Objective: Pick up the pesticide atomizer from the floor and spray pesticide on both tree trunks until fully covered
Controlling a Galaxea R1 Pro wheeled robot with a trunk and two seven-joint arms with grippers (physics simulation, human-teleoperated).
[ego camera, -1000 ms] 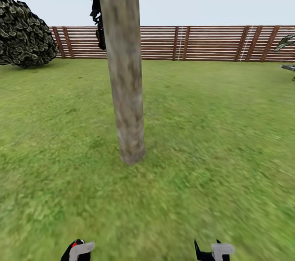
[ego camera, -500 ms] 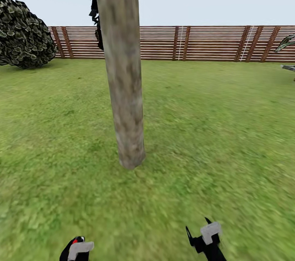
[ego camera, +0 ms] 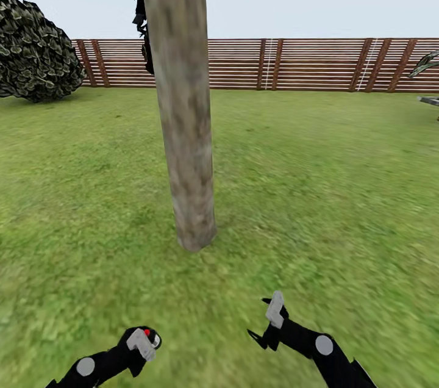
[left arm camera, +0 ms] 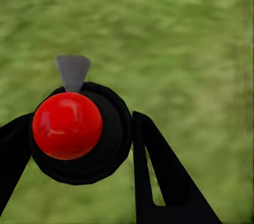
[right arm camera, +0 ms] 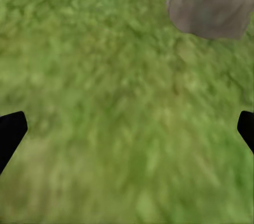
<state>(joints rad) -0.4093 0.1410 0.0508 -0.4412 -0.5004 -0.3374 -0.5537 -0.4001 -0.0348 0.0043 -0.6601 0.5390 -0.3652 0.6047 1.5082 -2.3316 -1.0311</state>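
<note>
Both arms further into view and turned inward since a second ago. Left hand [ego camera: 144,342] clamped on the sprayer [left arm camera: 67,125], red cap up; right hand [ego camera: 268,321] spread wide, empty. Trunk [ego camera: 183,132] just ahead of both hands: spraying likely next.

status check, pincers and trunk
Left pincer shut on atomizer. Right pincer open, empty. Tree trunk dead ahead, grass between, nothing in the way.
</note>
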